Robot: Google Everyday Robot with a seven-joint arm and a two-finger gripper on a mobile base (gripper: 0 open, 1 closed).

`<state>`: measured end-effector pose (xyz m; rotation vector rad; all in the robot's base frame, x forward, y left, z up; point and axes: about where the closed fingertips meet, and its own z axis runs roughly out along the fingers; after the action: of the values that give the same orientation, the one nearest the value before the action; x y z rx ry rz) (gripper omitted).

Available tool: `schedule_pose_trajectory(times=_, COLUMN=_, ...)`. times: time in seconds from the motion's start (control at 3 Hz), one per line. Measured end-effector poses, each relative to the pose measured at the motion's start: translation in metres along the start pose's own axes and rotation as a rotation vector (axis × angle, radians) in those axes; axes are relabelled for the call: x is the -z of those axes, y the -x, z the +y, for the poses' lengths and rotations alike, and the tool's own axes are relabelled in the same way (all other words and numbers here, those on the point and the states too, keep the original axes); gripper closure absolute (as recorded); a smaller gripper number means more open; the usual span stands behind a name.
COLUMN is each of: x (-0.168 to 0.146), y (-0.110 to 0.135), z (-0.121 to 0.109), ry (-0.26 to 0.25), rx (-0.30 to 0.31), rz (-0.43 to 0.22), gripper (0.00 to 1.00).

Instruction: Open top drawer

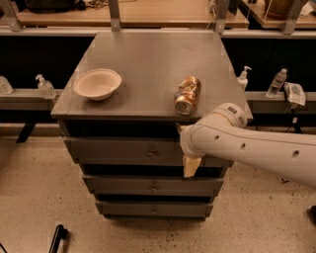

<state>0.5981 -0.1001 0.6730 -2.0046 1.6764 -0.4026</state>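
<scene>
background: speckled pale floor (34, 197), a wooden bench (163, 12) across the top of the frame, and low ledges to either side of a grey drawer cabinet.
surface: flat grey cabinet top (148, 54) filling the upper middle of the frame.
bowl: a cream bowl (97, 84) stands upright on the left part of the surface.
can: a copper-coloured can (188, 95) lies on its side near the front right edge of the surface, well apart from the bowl.
top drawer: the top drawer (118, 150) sits just below the surface at mid frame; its grey front faces the camera and a dark strip of its inside shows.
knob: a small brass knob (152, 154) at the centre of that front.
lower drawers: a middle drawer (118, 185) and a bottom drawer (148, 209) beneath, each with a similar knob.
arm: a white arm (256, 150) reaches in from the right edge.
pincer: the pincer (186, 147) is in front of the top drawer's right half, just right of the knob and not on it; one cream tip shows above the wrist and one below, spread apart, with nothing between them.
ledges: a pump bottle (45, 88) on the left, another (243, 78) and a water bottle (277, 83) on the right.
</scene>
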Motion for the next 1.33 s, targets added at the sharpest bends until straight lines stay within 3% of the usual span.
schedule_pose_trajectory(times=0.33, x=-0.026, y=0.004, z=-0.001, ry=0.034, rx=0.007, rz=-0.05, gripper=0.11)
schedule_pose_trajectory(times=0.67, x=-0.042, y=0.017, z=0.015, ry=0.054, rx=0.022, rz=-0.121, gripper=0.42)
schedule_pose_trajectory(times=1.33, x=-0.034, y=0.02, z=0.012, ry=0.053, rx=0.022, rz=-0.136, gripper=0.88)
